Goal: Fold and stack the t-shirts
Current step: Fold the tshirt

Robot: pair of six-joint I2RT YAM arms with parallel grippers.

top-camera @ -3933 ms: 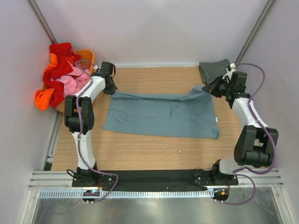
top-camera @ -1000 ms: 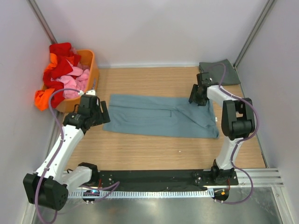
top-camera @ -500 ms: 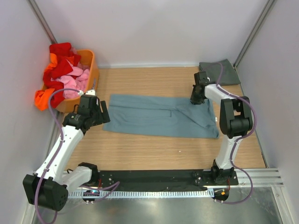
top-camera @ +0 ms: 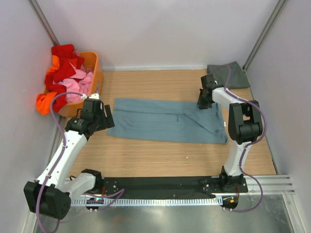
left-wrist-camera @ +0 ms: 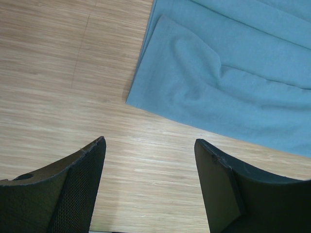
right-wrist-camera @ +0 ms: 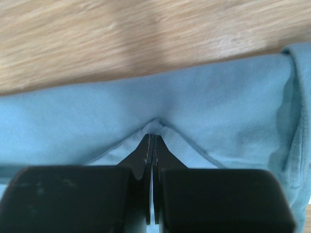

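Observation:
A large blue-teal t-shirt (top-camera: 165, 120) lies spread flat across the middle of the wooden table. A dark grey-green t-shirt (top-camera: 227, 75) sits folded in the back right corner. My right gripper (top-camera: 203, 102) is down on the blue shirt's far right edge. In the right wrist view its jaws are shut, and a small peak of blue cloth (right-wrist-camera: 218, 97) is pinched at the tips of the right gripper (right-wrist-camera: 152, 138). My left gripper (top-camera: 108, 116) hovers just off the shirt's left edge. In the left wrist view the left gripper (left-wrist-camera: 149, 142) is open over bare wood, with the shirt's corner (left-wrist-camera: 228, 82) ahead of it.
An orange basket (top-camera: 93, 63) heaped with red, pink and orange clothes stands at the back left, close to my left arm. White walls close in the table on three sides, with slanted metal posts in the back corners.
My right gripper has closed on the blue shirt's far right edge within the last second. Since the oldest frame my left arm has drawn back from the far edge to the shirt's left side.

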